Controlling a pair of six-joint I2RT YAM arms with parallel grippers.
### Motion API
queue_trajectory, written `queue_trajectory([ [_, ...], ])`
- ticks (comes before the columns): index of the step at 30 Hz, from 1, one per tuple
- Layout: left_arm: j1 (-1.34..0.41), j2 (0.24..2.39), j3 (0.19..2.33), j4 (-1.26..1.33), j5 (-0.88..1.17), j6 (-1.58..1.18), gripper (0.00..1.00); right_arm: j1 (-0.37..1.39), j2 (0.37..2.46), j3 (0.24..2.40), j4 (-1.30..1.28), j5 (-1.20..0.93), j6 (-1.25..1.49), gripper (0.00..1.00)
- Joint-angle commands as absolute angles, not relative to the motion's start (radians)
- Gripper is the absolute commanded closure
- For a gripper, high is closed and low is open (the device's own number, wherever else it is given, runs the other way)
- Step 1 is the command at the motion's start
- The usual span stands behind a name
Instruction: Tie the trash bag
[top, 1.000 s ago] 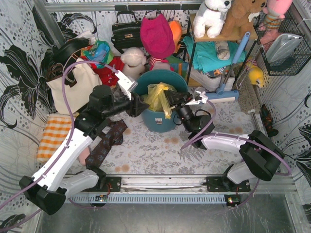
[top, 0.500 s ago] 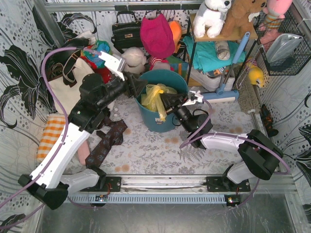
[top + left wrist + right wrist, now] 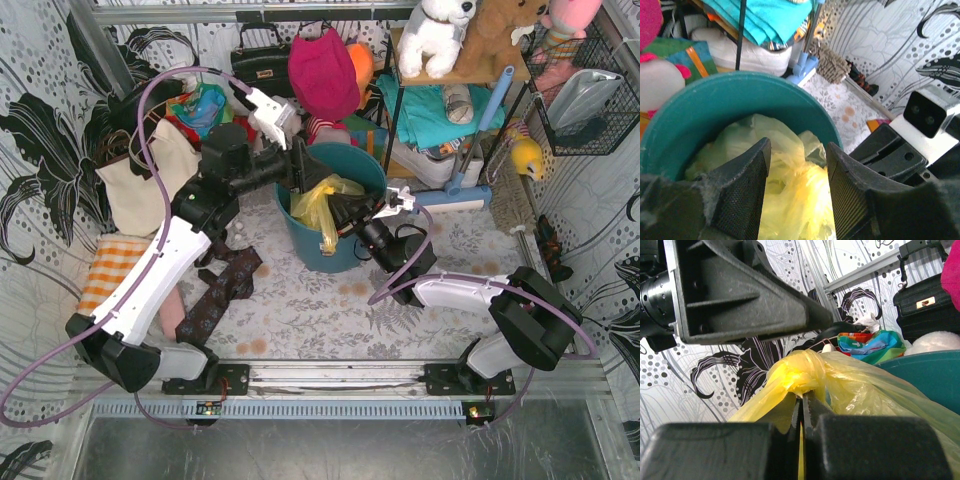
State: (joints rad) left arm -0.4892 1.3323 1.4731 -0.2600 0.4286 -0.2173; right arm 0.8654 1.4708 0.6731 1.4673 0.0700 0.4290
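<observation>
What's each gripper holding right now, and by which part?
The right gripper is shut on the trash bag, pinching its gathered top; the left gripper is open, holding nothing.

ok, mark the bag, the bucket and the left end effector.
bag [image 3: 318, 203]: top view, bunched upper part.
bucket [image 3: 305, 252]: top view, near outer wall.
left end effector [image 3: 797, 146]: left wrist view, midway between fingertips.

- A robot test cell dressed up as a cluttered household corner: robot arms [image 3: 150, 290] are bolted to a metal rail [image 3: 330, 378] at the near edge of the desk [image 3: 320, 310].
- The walls are black-and-white floral sheets [image 3: 40, 120] hung in a metal frame [image 3: 250, 12].
- Home clutter lines the back: a black handbag [image 3: 262, 68], plush toys [image 3: 436, 35], folded teal cloth [image 3: 430, 110] on a shelf, a wire basket [image 3: 585, 100] and a canvas tote [image 3: 140, 185].
</observation>
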Motion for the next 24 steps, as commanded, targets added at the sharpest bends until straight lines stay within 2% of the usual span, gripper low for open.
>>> queue_trajectory([
  [1,-0.492,1.337,1.507,-0.335,0.481,-0.216,0.43,0.870,1.456,0.704,1.486,0.056,0.431,1.00],
  [9,-0.492,1.350,1.506,-0.392,0.472,-0.206,0.45,0.869,1.466,0.713,1.488,0.050,0.434,1.00],
  [12,-0.492,1.346,1.499,-0.383,0.504,-0.211,0.55,0.870,1.465,0.715,1.483,0.051,0.432,1.00],
  [18,-0.492,1.342,1.486,-0.367,0.572,-0.223,0.85,0.870,1.477,0.722,1.489,0.052,0.431,1.00],
  [21,-0.492,1.335,1.483,-0.347,0.596,-0.241,0.93,0.870,1.485,0.726,1.489,0.054,0.431,1.00],
  [24,-0.492,1.327,1.480,-0.325,0.614,-0.264,0.95,0.869,1.494,0.734,1.487,0.065,0.431,1.00],
])
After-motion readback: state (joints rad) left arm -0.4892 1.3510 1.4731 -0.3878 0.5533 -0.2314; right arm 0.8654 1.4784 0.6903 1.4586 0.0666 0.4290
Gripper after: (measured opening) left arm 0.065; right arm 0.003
